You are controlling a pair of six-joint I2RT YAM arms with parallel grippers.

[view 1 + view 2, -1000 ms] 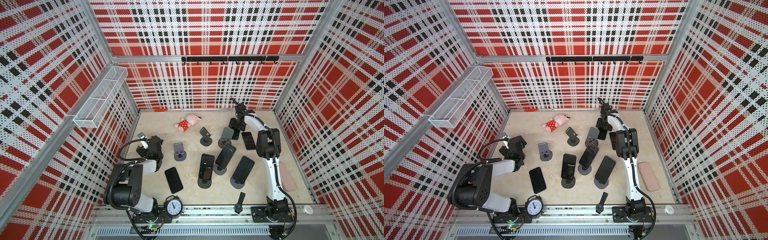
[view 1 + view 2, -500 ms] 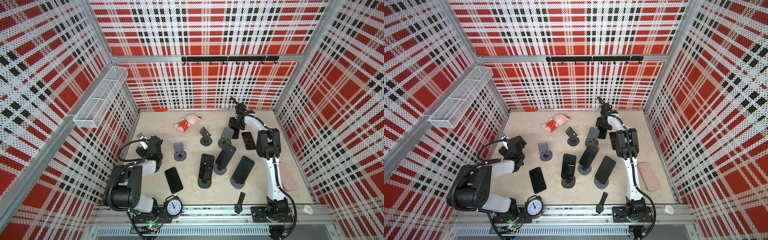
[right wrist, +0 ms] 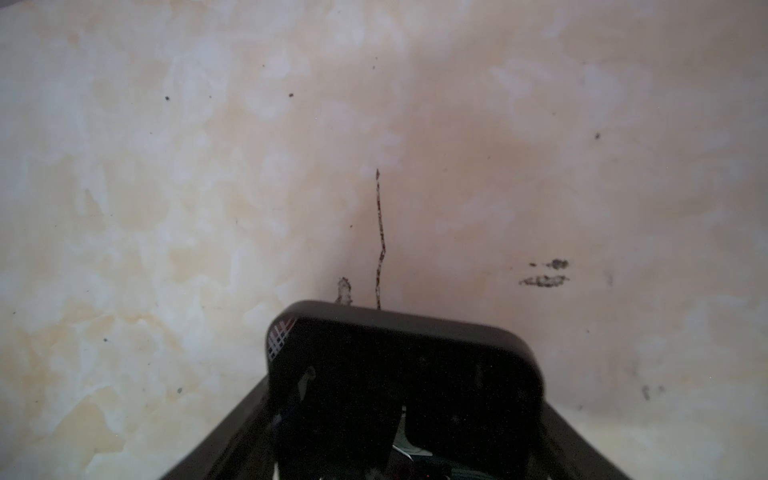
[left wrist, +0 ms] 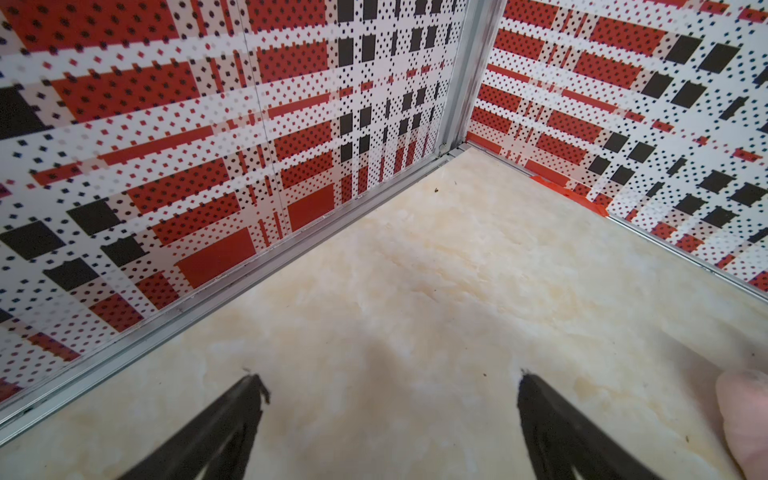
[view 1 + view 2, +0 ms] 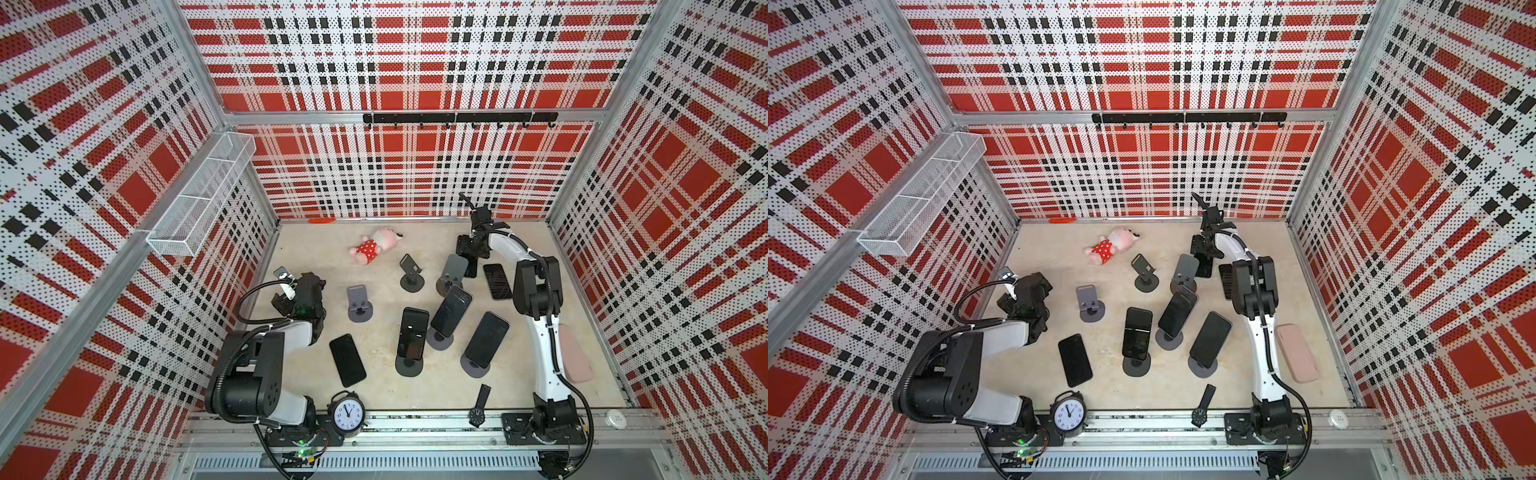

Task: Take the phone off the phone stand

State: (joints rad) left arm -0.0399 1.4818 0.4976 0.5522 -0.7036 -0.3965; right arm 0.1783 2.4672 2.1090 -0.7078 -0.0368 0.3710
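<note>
The top views are evenly, brightly lit and bowed at the edges; the phone (image 3: 405,365) is blurred and shadowed.

The beige marbled tabletop (image 5: 324,249) carries a plush doll (image 5: 372,249), phone stands (image 5: 359,305), flat phones (image 5: 347,360) and a pink case (image 5: 575,353).

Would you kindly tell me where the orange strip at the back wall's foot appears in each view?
In a top view: orange strip at the back wall's foot, near the left corner.
In a top view: same spot.
Left wrist: at the wall's foot, beyond the corner post.
Right wrist: not in it.
Shared landmark: the corner post.
</note>
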